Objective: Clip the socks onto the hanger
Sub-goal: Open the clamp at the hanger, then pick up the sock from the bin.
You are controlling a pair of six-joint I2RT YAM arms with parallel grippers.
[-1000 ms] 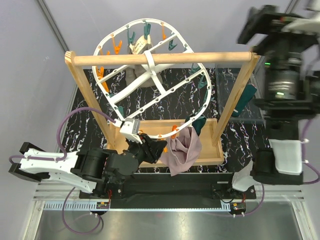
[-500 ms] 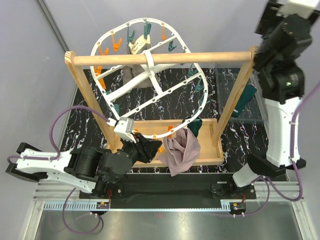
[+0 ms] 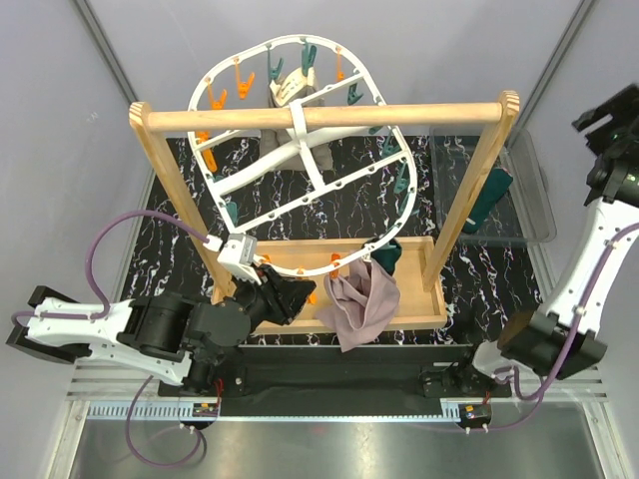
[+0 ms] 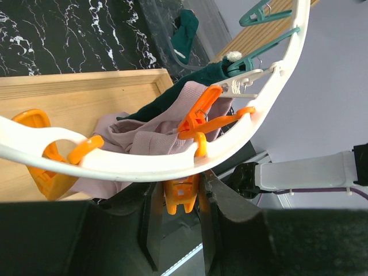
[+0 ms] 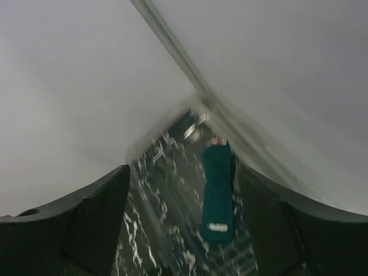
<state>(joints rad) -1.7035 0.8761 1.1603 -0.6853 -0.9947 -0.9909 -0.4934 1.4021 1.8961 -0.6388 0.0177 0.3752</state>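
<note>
The white oval hanger [image 3: 410, 200] hangs tilted from the wooden rail, with orange and teal clothespins round its rim. My left gripper [image 3: 290, 297] is at its near rim [image 4: 144, 167], shut on an orange clothespin [image 4: 181, 195]. A mauve sock [image 3: 364, 299] hangs there, with a teal sock [image 3: 389, 254] clipped beside it; both show in the left wrist view, mauve sock [image 4: 155, 138] and teal sock [image 4: 201, 75]. Another teal sock [image 3: 486, 200] lies in the clear bin. My right gripper [image 3: 611, 140] is raised at the right edge, open and empty [image 5: 184, 230], high above that sock [image 5: 217, 192].
The wooden rail stand [image 3: 329, 118] spans the middle, its posts rising from a wooden tray base [image 3: 424, 304]. A clear bin [image 3: 537, 205] sits at the right. A grey-beige cloth with a white label [image 3: 285, 92] hangs at the hanger's far side.
My right arm has swung down and further out to the right edge. The hanger has rocked, its far end shifting right. My left gripper has drifted slightly left, still at the near rim.
</note>
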